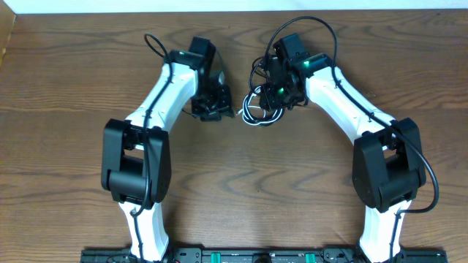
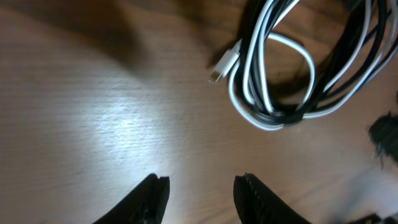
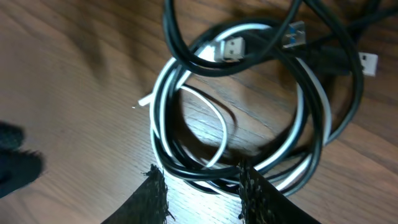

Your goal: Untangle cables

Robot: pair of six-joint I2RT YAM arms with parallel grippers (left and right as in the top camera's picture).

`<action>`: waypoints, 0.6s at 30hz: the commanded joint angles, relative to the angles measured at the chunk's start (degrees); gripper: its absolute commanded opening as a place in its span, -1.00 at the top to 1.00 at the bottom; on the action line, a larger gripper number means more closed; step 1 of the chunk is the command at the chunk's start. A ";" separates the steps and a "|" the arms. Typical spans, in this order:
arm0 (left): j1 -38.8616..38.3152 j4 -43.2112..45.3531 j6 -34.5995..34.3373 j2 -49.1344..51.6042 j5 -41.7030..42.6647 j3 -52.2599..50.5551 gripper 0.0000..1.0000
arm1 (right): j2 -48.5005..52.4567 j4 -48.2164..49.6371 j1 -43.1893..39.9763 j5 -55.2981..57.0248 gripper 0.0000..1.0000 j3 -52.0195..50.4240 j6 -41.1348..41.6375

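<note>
The cables point(image 1: 254, 111) lie as one small coil of white and black cords on the wooden table, between my two grippers. In the left wrist view the coil point(image 2: 273, 87) is up and to the right, with a white plug point(image 2: 222, 65) sticking out to the left. My left gripper point(image 2: 202, 186) is open over bare wood, short of the coil. My right gripper point(image 3: 205, 183) is open too, its fingertips at the near edge of the coil point(image 3: 249, 106), and a few strands run across the gap. Plug ends point(image 3: 231, 46) show at the coil's top.
The table point(image 1: 241, 183) is brown wood, with its far edge along the top of the overhead view. Thick black arm wires point(image 1: 314, 25) loop above the right wrist. A dark blurred shape point(image 3: 15, 162) sits at the left of the right wrist view.
</note>
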 commanded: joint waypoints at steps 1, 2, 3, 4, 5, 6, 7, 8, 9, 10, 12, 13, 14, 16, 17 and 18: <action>-2.12 5.66 -5.95 0.44 0.46 -2.49 0.16 | -1.14 -0.07 -0.02 2.14 0.24 -1.03 0.02; -2.45 6.80 -6.23 0.44 0.31 -2.73 0.16 | -1.14 0.00 -0.02 2.14 0.24 -1.03 0.02; -2.80 7.85 -6.80 0.44 -0.13 -2.86 0.16 | -1.14 0.09 -0.02 2.14 0.23 -1.03 0.02; -3.17 8.44 -7.65 0.44 -1.22 -2.91 0.16 | -1.14 0.11 -0.02 2.12 0.22 -1.03 0.02; -3.52 8.61 -8.70 0.44 -3.08 -2.91 0.16 | -1.14 0.07 0.00 2.12 0.21 -1.05 0.02; -3.87 8.59 -10.16 0.44 -5.51 -2.91 0.16 | -1.14 0.00 0.07 2.12 0.21 -1.07 0.02; -4.31 8.57 -11.69 0.46 -8.46 -2.93 0.16 | -1.14 -0.13 0.20 2.12 0.21 -1.07 0.04; -4.70 8.76 -12.41 0.48 -10.71 -3.02 0.16 | -1.14 -0.17 0.37 2.12 0.21 -1.07 0.04; -5.14 9.29 -12.55 0.50 -12.55 -3.23 0.16 | -1.14 -0.17 0.66 2.14 0.21 -1.07 0.02; -5.66 10.16 -12.52 0.55 -14.08 -3.54 0.16 | -1.14 -0.17 0.87 2.14 0.21 -1.07 0.02; -6.51 12.17 -12.48 0.85 -15.54 -4.09 0.16 | -1.14 -0.17 1.22 2.14 0.21 -1.07 0.22; -7.02 13.57 -12.48 1.14 -15.85 -4.42 0.16 | -1.14 -0.17 1.36 2.16 0.21 -1.07 0.74; -7.39 14.56 -12.48 1.51 -15.87 -4.55 0.16 | -1.14 -0.17 1.40 2.19 0.21 -1.07 1.29; -8.09 16.26 -12.48 2.54 -15.89 -4.61 0.16 | -1.14 -0.24 1.44 2.27 0.21 -1.07 2.69; -8.37 16.92 -12.50 3.15 -15.87 -4.61 0.16 | -1.14 -0.35 1.44 2.82 0.21 -1.07 3.52; -8.87 17.97 -12.52 4.28 -15.85 -4.61 0.16 | -1.14 -0.70 1.44 5.42 0.21 -1.11 5.11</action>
